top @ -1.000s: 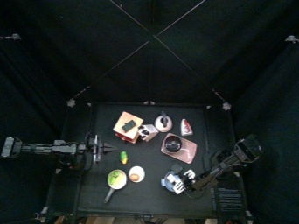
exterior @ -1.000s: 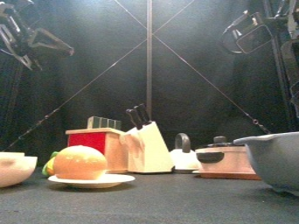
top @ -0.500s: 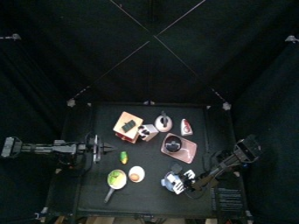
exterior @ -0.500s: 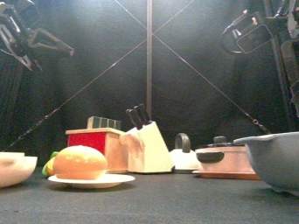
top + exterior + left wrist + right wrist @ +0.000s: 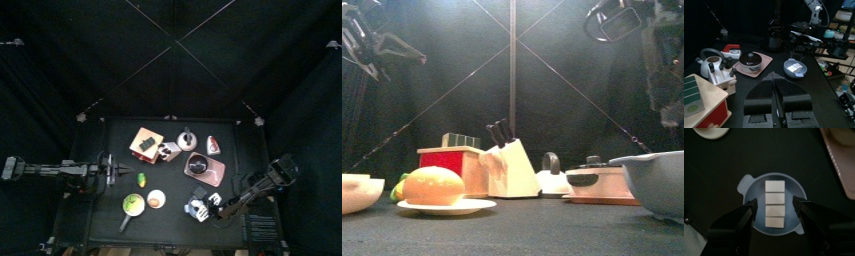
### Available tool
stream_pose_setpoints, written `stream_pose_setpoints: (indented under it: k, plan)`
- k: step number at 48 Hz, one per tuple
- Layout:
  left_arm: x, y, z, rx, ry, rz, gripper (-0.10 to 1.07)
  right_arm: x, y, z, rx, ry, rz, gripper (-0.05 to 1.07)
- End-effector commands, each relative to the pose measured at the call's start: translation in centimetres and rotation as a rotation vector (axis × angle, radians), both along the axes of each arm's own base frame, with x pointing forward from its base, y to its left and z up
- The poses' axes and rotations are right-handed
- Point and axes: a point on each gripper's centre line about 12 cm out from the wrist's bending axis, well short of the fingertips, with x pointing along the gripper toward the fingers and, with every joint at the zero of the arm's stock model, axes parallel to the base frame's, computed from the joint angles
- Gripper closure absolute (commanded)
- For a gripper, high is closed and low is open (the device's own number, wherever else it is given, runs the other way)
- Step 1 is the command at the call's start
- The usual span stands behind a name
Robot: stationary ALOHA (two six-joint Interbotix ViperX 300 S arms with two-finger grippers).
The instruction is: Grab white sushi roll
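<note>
Below the right gripper [image 5: 774, 212], spread wide, white sushi roll [image 5: 775, 203] in blue bowl [image 5: 751, 188] (contents hidden from front), left gripper [image 5: 775, 96] closed.

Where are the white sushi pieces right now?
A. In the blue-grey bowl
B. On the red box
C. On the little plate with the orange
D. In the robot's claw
A: the right wrist view shows the white sushi pieces lined up inside the blue-grey bowl, with the open right gripper above them.
</note>
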Motion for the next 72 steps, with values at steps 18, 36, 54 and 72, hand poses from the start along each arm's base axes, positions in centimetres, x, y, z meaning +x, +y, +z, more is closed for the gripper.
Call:
stream_pose_setpoints:
  k: [18, 36, 54, 72]
  plan:
    - [0.1, 0.1, 0.4, 0.002, -0.012, 0.003, 0.61, 0.6, -2.0, 2.7, 0.035, -0.08, -0.063, 0.13]
    - [0.1, 0.1, 0.4, 0.002, -0.011, 0.003, 0.61, 0.2, -1.5, 0.9, 0.128, -0.062, -0.046, 0.13]
    - [0.1, 0.1, 0.3, 0.004, -0.009, 0.005, 0.61, -0.3, 0.0, -3.6, 0.191, 0.017, -0.012, 0.13]
    - [0.1, 0.1, 0.3, 0.004, -0.009, 0.005, 0.61, -0.4, 0.4, -6.1, 0.176, 0.093, -0.027, 0.13]
